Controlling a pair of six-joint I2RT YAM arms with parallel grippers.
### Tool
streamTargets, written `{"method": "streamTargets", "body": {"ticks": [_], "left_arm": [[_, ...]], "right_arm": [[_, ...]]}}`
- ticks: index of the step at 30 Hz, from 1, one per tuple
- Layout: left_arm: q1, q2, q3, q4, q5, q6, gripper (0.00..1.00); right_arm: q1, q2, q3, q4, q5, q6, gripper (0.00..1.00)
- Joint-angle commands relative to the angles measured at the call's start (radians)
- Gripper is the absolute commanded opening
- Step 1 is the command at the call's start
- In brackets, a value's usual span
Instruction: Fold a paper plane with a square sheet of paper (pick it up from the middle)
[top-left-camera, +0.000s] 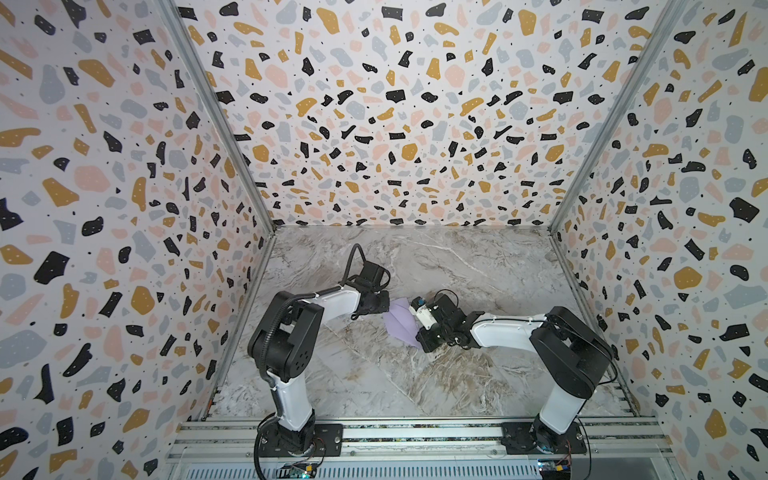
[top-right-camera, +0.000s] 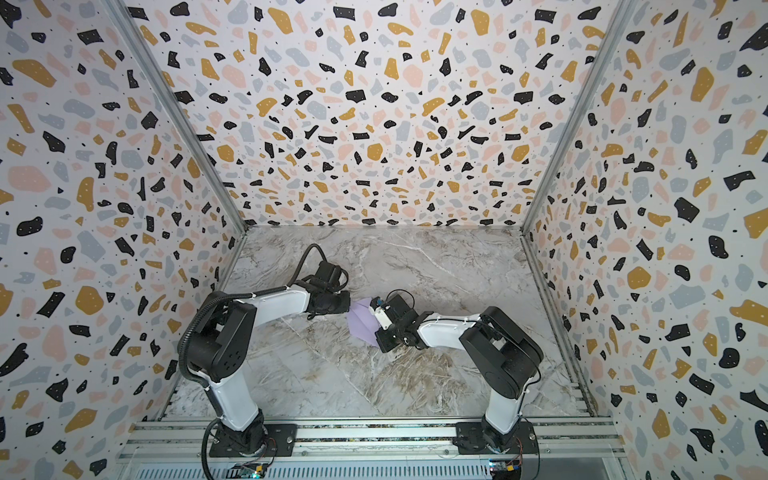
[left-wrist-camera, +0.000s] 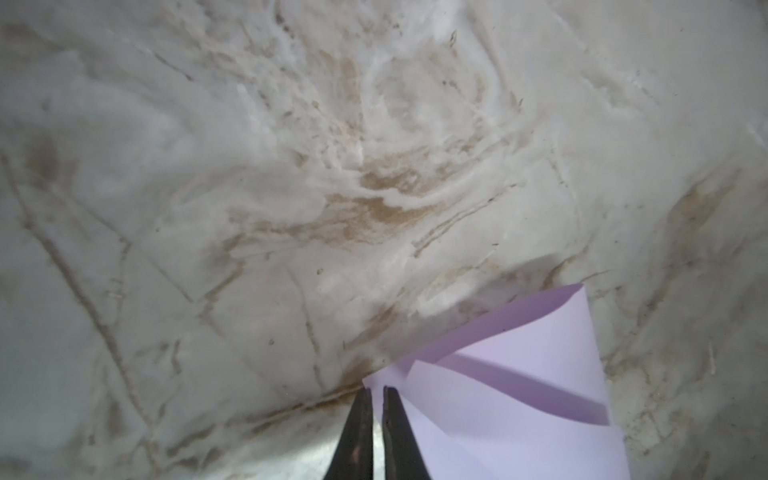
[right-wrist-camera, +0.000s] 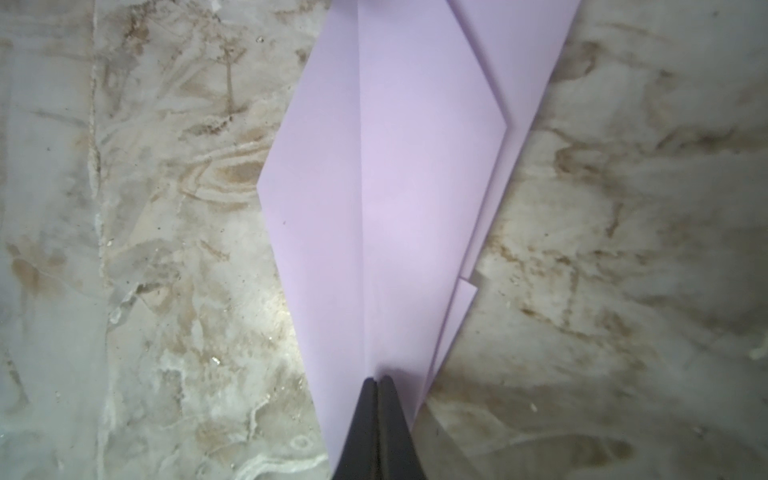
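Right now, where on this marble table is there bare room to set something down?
Free: the far strip of table along the back wall, and the near stretch by the front rail. Crowded: the middle, where left gripper and right gripper meet at the paper plane.

Left arm (top-left-camera: 336, 301) and right arm (top-left-camera: 507, 330): same build. Long links wear glossy white shells with rounded edges. The joints (top-left-camera: 286, 340) are bulky, matte black and rounded; their side discs show a ring of small holes.

Left arm carries a ribbed black hose (top-right-camera: 183, 349) past the elbow, and a thin black cable (top-left-camera: 351, 259) loops above its wrist. Right wrist has a white box (top-left-camera: 422, 318) set among black brackets, with a thin black wire curling over it.

Each arm is mounted on a flat black base plate (top-left-camera: 332, 436) with pale screw heads.

Left gripper (left-wrist-camera: 376, 392) and right gripper (right-wrist-camera: 377, 380): fingers dark, smooth, tapering to narrow tips.
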Motion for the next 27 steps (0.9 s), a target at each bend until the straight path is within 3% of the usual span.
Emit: {"method": "streamTargets", "body": {"ticks": [1,27], "left_arm": [[-0.025,-0.038,0.019,-0.014,0.002,0.004,0.1],[-0.054,0.099,0.122,-0.084,-0.112,0.026,0.08]], "right_arm": [[-0.005,0.035,-0.014,-0.064,0.016,0.004,0.03],[-0.005,0.039,-0.019,-0.061,0.009,0.009,0.03]]}}
